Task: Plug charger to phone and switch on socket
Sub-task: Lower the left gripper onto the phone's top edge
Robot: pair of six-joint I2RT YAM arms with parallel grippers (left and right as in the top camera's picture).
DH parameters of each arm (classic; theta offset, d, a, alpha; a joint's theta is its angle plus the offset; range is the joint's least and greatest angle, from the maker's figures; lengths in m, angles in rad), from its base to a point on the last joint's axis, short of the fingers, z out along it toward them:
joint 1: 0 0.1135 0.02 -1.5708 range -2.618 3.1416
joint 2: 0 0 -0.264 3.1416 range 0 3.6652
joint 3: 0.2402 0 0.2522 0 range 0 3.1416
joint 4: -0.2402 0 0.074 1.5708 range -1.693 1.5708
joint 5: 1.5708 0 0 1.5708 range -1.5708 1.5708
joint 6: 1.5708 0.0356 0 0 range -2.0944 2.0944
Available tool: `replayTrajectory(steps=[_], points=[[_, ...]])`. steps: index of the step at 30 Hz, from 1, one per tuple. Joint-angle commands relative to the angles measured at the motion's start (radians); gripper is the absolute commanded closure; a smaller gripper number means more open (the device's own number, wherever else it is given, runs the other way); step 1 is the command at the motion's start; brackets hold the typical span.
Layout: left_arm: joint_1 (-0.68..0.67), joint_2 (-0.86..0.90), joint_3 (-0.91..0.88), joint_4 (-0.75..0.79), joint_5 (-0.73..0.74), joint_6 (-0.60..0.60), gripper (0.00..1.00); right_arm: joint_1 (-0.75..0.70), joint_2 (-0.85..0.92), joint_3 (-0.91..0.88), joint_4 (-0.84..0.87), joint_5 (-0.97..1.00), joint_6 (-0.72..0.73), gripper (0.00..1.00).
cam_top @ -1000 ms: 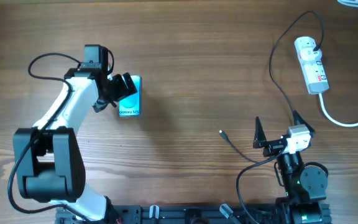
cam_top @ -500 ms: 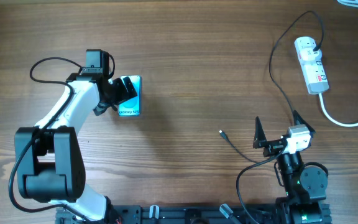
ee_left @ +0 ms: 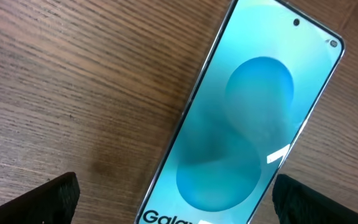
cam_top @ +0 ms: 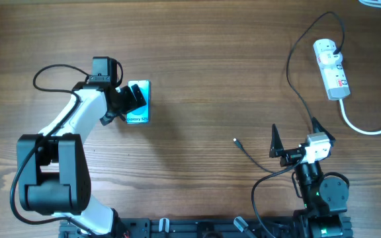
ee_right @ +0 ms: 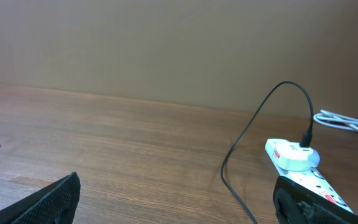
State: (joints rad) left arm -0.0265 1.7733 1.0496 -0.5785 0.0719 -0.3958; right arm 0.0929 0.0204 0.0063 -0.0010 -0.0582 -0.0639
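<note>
Your left end effector (cam_top: 131,100) hung over the phone (cam_top: 141,116) with its fingers spread wide. In the left wrist view the two dark fingertips (ee_left: 59,195) sat at the lower corners of the picture and the phone (ee_left: 247,124) lay slantwise between them. Neither fingertip was seen touching its silver edge. The phone lay flat and face up on the table (cam_top: 197,53), at the left side. Its teal screen showed a darker oval and the first letters of "Galaxy". From above, the white left arm reached in from the near left edge and its wrist covered part of the phone's left side. Your right end effector (cam_top: 295,135) stood well apart from all this, at the near right of the table. Its fingers were likewise apart, with nothing between them, and pointed away from the base. In the right wrist view that end effector (ee_right: 180,199) looked across bare wood towards the socket (ee_right: 294,155). The charger (cam_top: 290,73) was plugged in at the far end of the socket (cam_top: 331,73). From there it looped up and ran down towards the right arm. Its small connector tip lay loose on the table just left of the right end effector, well apart from the phone. A thick white cord (cam_top: 369,129) curved away from the near, rounded end of the socket towards the right edge. Whether the red-marked switches were on could not be told.
</note>
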Motion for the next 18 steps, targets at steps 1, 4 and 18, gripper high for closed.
replayTrajectory(steps=[1, 4, 18], points=[[-0.004, 0.013, -0.012, 0.005, -0.015, -0.009, 0.0, -0.006, -0.003, -0.001, 0.002, 0.014, 0.012, 0.0], [-0.004, 0.021, -0.016, 0.01, -0.014, -0.01, 0.0, -0.006, -0.003, -0.001, 0.002, 0.014, 0.011, 0.0], [-0.004, 0.056, -0.018, 0.015, -0.014, -0.01, 0.0, -0.006, -0.003, -0.001, 0.002, 0.014, 0.011, 0.0]])
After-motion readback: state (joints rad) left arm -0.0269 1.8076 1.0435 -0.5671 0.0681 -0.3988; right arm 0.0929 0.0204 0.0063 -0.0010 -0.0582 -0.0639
